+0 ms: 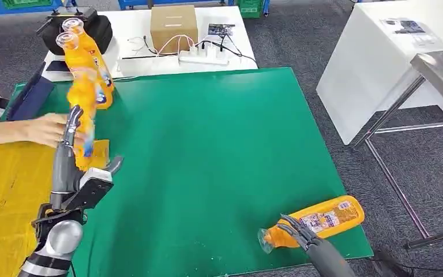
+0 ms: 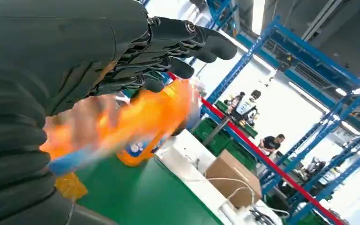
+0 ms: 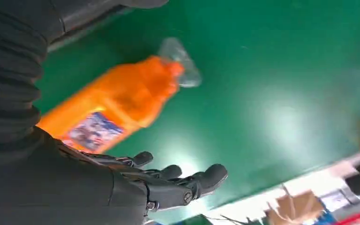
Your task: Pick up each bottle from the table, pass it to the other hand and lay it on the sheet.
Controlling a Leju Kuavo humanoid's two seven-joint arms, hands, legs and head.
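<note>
Lying on its side on the green mat point(image 1: 219, 161), the near bottle point(image 1: 314, 222) sits at about five o'clock on the table, cap end pointing left. Your right hand point(image 1: 300, 231) is over its neck end with fingers point(image 3: 168, 183) spread apart; the right wrist view shows the fingers beside the bottle point(image 3: 117, 103), not wrapped on it, so it holds nothing. At about ten o'clock, your left hand point(image 1: 72, 135) is raised upright against a second bottle point(image 1: 83, 104), blurred in the frames. A person's hand point(image 1: 49, 128) touches that bottle too. The left wrist view shows the fingers point(image 2: 187, 42) arched over the orange blur; you cannot tell whether they clamp it. A third bottle point(image 1: 95, 63) stands just behind at eleven o'clock. The yellow sheet point(image 1: 6, 190) lies at nine o'clock, beside the mat.
</note>
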